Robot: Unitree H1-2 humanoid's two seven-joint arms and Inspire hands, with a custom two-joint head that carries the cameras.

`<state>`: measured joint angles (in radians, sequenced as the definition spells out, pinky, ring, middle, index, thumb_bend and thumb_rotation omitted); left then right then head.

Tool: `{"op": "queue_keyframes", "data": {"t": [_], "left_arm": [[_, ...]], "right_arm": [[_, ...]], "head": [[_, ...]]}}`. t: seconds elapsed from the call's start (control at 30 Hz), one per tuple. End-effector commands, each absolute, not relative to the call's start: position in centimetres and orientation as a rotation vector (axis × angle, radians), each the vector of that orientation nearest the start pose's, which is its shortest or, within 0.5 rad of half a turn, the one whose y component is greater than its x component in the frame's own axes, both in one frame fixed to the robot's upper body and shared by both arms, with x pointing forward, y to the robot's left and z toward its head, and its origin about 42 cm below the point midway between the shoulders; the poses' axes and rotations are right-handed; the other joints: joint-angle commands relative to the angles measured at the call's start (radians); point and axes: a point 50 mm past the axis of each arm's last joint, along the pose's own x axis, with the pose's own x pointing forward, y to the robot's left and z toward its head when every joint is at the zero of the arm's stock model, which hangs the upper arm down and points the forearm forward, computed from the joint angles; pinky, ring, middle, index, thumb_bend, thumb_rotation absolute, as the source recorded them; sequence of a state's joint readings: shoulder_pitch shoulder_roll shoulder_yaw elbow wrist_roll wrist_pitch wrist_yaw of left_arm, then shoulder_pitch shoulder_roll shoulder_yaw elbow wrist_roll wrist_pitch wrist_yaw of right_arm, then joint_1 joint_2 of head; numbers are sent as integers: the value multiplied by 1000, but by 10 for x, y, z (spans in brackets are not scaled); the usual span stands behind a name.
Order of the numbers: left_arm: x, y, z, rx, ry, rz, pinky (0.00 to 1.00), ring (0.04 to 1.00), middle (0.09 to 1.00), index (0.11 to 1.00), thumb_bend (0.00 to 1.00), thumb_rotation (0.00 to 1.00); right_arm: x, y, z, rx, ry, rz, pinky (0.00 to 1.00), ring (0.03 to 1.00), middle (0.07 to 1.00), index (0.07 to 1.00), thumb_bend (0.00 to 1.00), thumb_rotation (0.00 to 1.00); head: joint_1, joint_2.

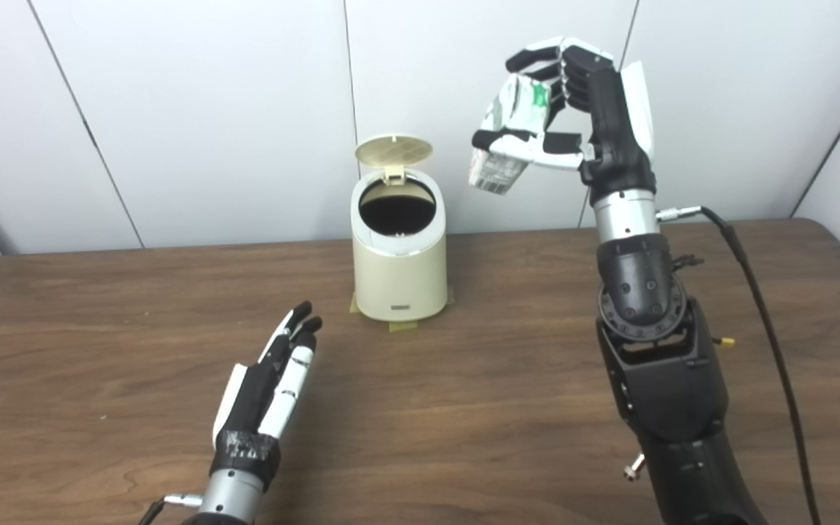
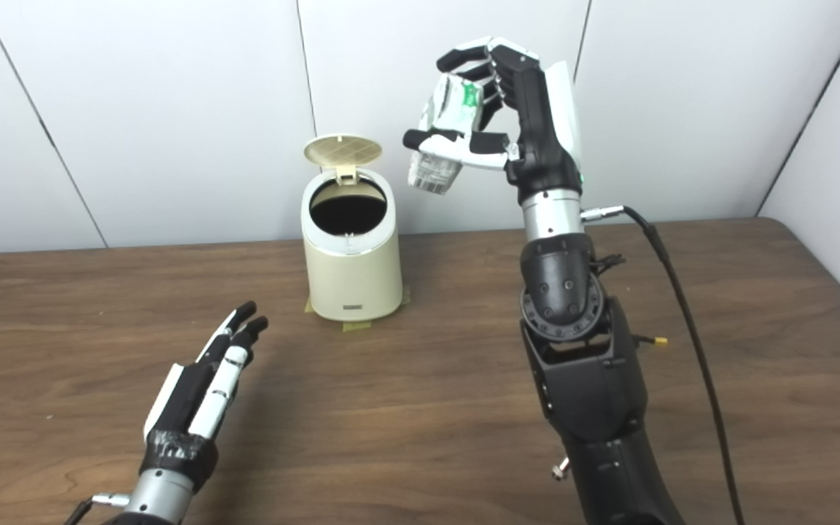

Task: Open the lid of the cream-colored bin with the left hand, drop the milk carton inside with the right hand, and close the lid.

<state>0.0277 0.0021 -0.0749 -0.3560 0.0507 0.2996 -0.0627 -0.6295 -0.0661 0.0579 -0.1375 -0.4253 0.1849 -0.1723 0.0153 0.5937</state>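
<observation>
With the lid [image 1: 394,152] up, the right hand [image 1: 562,109] grasps the milk carton [image 1: 511,135] at the cream-colored bin's [image 1: 399,266] two o'clock, ready to drop, while the left hand [image 1: 274,383] rests released, fingers straight.

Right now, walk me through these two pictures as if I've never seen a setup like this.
Both pictures come from two cameras side by side on a humanoid robot's head, so they show one scene. Its arms enter from below. The left hand hovers open over the wooden table, holding nothing. The right hand is raised, gripping a milk carton, up and to the right of the cream-colored bin. The bin stands on the table with its lid flipped up, showing a dark inside.
</observation>
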Motion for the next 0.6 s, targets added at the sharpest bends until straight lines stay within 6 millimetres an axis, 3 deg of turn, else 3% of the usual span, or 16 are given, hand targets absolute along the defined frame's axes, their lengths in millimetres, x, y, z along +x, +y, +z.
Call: {"op": "queue_keyframes", "data": {"t": [0.0, 0.17, 0.3, 0.57], "left_arm": [[270, 184, 174, 33, -81, -98, 1000, 993, 935, 971, 384, 777], [268, 177, 172, -7, -63, -76, 1000, 990, 929, 961, 396, 732], [266, 173, 171, 2, -64, -72, 1000, 1000, 934, 968, 398, 782], [263, 167, 171, -2, -67, -55, 1000, 994, 924, 956, 412, 774]], "right_arm": [[411, -154, 369, -411, -761, -155, 251, 342, 471, 556, 507, 0], [424, -135, 358, -385, -761, -113, 260, 347, 474, 556, 508, 0], [435, -120, 349, -401, -758, -112, 253, 347, 477, 555, 508, 0], [452, -100, 336, -336, -717, -56, 268, 360, 480, 535, 512, 0]], "head": [[11, -4], [35, -16], [51, -20], [63, -21]]}}
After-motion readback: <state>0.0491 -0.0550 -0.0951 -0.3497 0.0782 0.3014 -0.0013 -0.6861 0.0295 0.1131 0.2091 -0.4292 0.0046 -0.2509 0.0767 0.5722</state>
